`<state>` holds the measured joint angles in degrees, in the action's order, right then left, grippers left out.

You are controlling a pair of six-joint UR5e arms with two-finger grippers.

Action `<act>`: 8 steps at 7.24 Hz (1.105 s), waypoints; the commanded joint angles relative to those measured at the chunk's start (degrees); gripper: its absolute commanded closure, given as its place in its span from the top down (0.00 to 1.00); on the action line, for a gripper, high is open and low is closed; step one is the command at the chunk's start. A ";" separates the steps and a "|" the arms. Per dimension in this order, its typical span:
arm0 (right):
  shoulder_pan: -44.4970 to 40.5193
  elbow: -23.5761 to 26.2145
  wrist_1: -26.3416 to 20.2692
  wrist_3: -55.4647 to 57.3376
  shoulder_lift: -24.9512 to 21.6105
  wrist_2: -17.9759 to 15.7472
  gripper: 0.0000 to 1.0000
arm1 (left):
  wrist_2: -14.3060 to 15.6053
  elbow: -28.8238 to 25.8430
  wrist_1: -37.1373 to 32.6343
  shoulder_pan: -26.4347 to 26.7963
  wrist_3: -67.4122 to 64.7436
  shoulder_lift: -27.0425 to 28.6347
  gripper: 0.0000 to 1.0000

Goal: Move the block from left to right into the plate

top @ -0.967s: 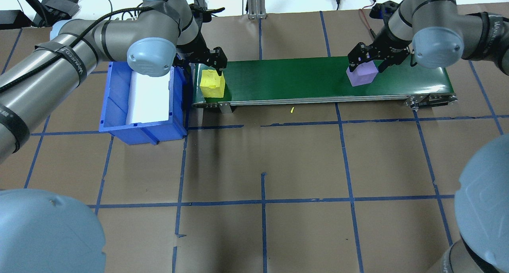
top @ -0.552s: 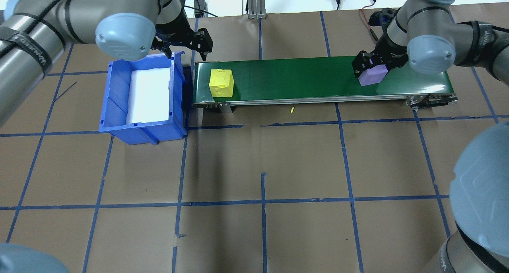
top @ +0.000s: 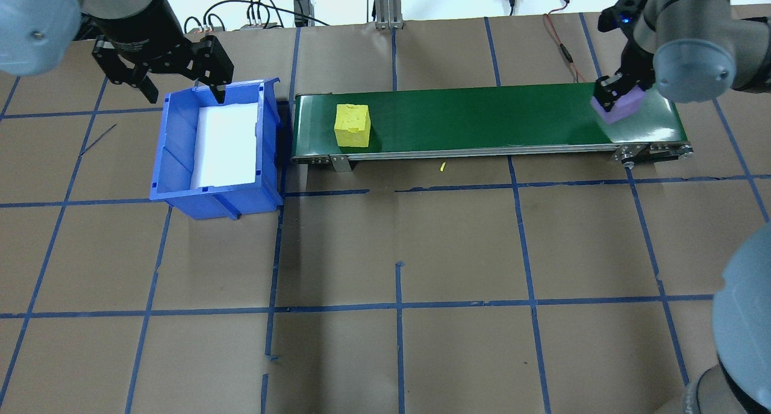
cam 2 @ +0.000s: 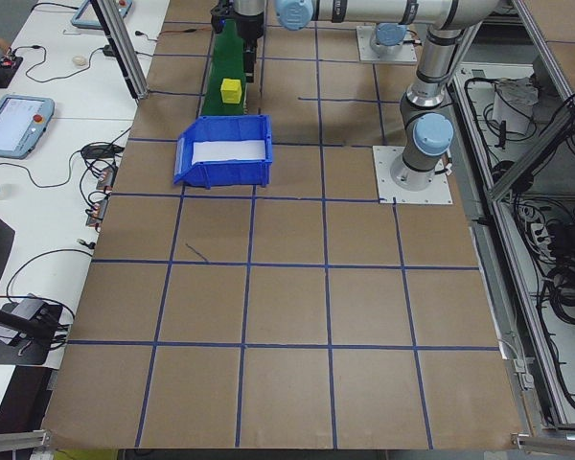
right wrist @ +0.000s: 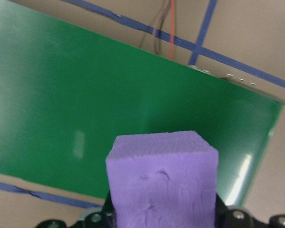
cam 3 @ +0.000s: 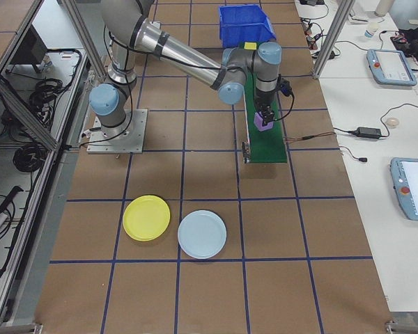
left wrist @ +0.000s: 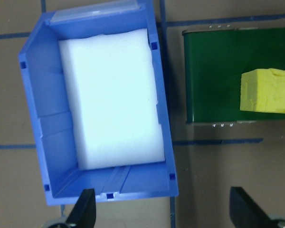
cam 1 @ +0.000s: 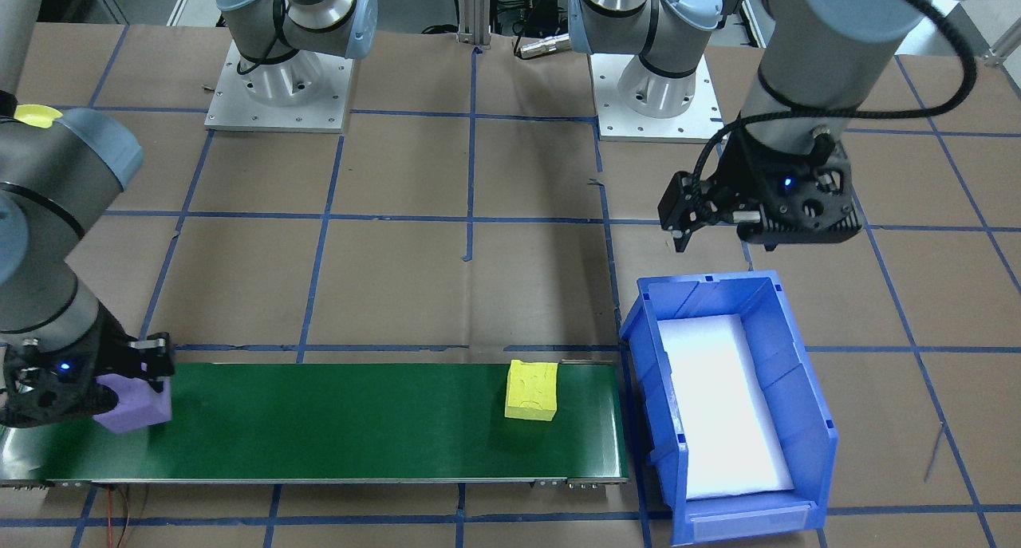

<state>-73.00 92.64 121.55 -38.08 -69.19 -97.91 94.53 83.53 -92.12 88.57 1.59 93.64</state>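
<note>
Your right gripper (top: 615, 100) has its fingers clamped on the purple block (top: 618, 108), which hangs tilted just above the right end of the green belt (top: 482, 122). Your left gripper (top: 164, 70) has its fingers spread wide and empty, over the far rim of the blue bin (top: 181, 191). The yellow block (top: 353, 125) sits on the belt near its left end, touched by nothing.

The yellow plate (cam 3: 147, 218) lies well apart from the belt, on the robot's right, just beside a pale blue plate (cam 3: 202, 234). As I read it, the carry is the step in hand: keep the grip firm, raise the purple block clear of the belt frame, swing out to the yellow plate rather than the blue one, and lower it inside the rim before you open.

Against a second ago, the purple block has been lifted off the belt and carried rightward, the left gripper has drawn back from the yellow block to the bin, and the yellow block has ridden a little rightward.
</note>
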 commanded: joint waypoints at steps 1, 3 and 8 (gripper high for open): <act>14.13 0.26 0.09 -20.46 -2.61 -3.95 0.33 | 0.13 2.24 -4.56 1.51 0.08 -4.07 1.00; 27.50 3.58 1.66 -32.63 -2.09 -3.44 0.33 | 0.22 3.75 -4.21 5.37 -0.61 -4.00 1.00; 41.00 7.64 10.46 -44.71 3.27 3.31 1.00 | -5.23 2.08 -6.66 0.57 6.03 -5.05 1.00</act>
<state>-33.71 99.39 131.70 -81.21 -67.03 -97.75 89.62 85.67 -97.74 90.69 4.18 88.95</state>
